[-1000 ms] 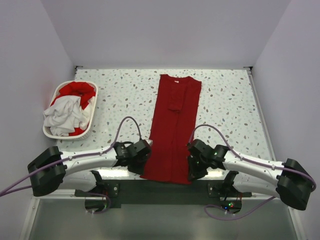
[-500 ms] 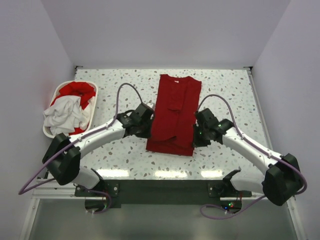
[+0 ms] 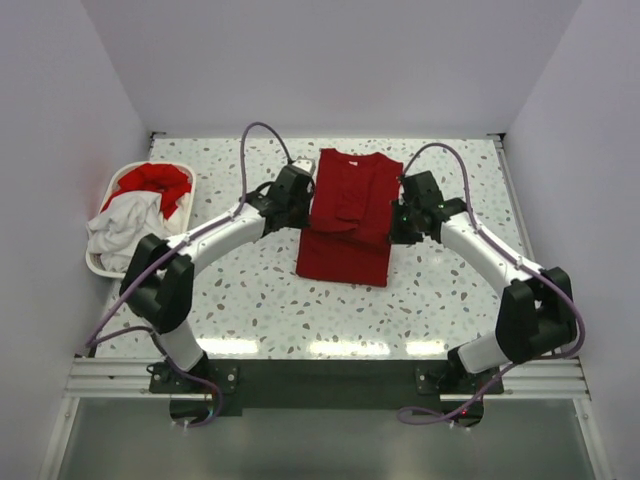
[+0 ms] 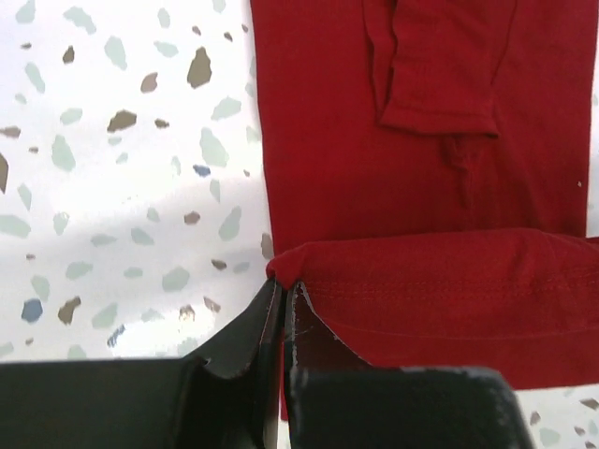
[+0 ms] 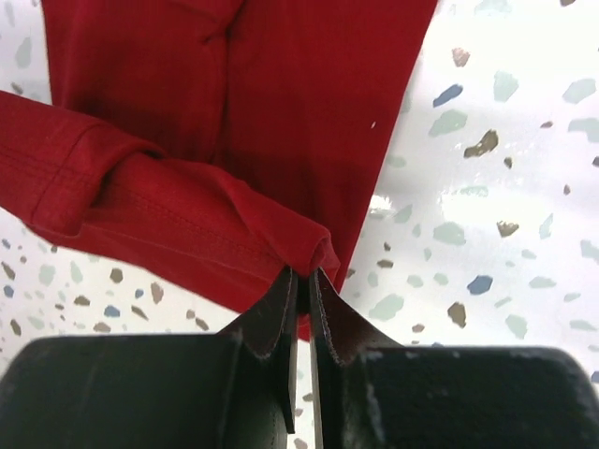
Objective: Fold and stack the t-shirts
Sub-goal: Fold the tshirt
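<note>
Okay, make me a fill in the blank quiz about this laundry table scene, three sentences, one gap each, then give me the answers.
1. The left fingers and right fingers each pinch the hem of the shirt on the table, which is ____.
2. The basket stands on the robot's ____ side.
3. The crumpled shirt hanging over its rim is ____.
Missing words: red; left; white.
</note>
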Tool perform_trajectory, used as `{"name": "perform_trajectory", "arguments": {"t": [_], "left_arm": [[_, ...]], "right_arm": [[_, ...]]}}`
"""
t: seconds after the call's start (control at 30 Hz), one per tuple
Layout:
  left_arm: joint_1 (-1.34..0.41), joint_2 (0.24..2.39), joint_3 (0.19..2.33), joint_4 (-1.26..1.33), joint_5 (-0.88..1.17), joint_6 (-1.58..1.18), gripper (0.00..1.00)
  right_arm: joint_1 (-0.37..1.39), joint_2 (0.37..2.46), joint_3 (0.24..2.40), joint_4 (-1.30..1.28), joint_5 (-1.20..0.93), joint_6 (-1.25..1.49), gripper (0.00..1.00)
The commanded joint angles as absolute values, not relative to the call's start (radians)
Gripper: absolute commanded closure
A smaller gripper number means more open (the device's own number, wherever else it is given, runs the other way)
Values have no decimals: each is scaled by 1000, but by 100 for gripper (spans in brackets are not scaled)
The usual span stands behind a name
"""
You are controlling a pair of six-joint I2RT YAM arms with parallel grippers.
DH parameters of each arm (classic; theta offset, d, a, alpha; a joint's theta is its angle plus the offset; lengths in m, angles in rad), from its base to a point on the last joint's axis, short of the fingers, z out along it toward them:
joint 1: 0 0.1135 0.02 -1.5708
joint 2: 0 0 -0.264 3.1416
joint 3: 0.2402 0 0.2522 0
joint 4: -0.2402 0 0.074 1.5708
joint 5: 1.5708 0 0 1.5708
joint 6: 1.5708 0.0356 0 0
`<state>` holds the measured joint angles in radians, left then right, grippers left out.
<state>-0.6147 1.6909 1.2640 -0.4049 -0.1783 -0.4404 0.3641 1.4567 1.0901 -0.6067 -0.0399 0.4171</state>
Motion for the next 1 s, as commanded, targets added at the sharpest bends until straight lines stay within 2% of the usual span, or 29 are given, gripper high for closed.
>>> {"name": "perform_trajectory", "arguments": {"t": [0.0,0.47,0.53,0.57,0.6,0.7,0.77,0.93,0.97], "left_arm": [[-595,1759,1334,-331,-233,-371,100],[-592,1904,1356,-270,-276,-373,100],[-592,1908,1355,-265,-282,-376,94],[-592,1910,1353,-262,-284,-376,90],[-592,1910,1353,-265,-282,-376,79],[-594,1881,1345,-285,-288,-393,60],[-603,1843,1312,-282,-310,-408,52],[-689,1689,1226,-267,-386,-454,50],[-707,1672,1191,-264,-394,-481,53]], "right_arm": [[333,1506,1129,-569,-18,376,100],[287,1641,1103,-469,-25,364,100],[287,1652,1111,-465,-25,359,100],[287,1663,1118,-468,-22,353,94],[287,1663,1123,-477,-15,348,90],[287,1625,1126,-494,-3,333,76],[296,1585,1112,-495,-3,328,70],[366,1441,1075,-457,20,314,69],[379,1431,1060,-430,9,311,70]]}}
